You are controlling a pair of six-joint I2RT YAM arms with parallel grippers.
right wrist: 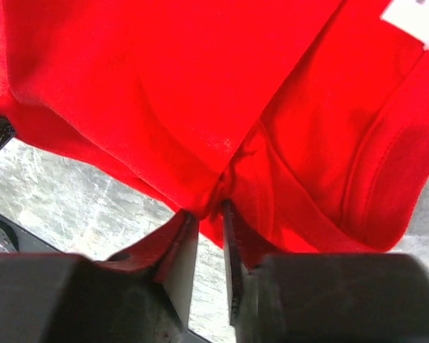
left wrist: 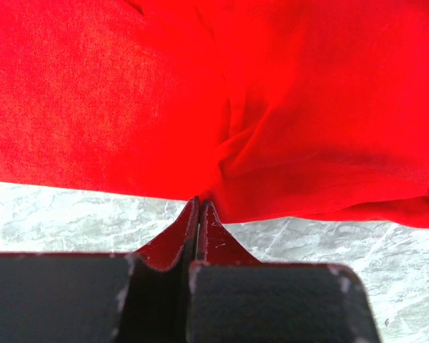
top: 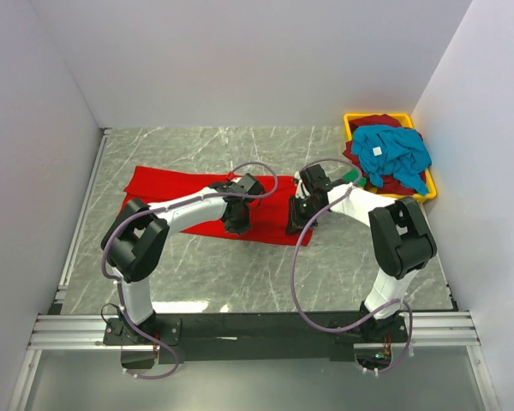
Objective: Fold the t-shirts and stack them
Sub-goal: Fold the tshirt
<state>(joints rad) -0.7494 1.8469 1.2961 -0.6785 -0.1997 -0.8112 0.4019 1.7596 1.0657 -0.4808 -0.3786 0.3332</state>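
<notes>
1. The large bright red cloth t-shirt (top: 167,188) lies stretched out on the grey marbled table (top: 240,278), mid-table, under both grippers.
2. The left gripper (left wrist: 199,207) is clenched on the shirt's near edge.
3. The right gripper (right wrist: 209,213) pinches a fold at the shirt's right end, jaws narrowly apart.
4. A teal-blue cloth t-shirt (top: 396,152) lies over a dark maroon t-shirt (top: 384,122) in the yellow plastic bin (top: 353,117), at the far right corner.
</notes>
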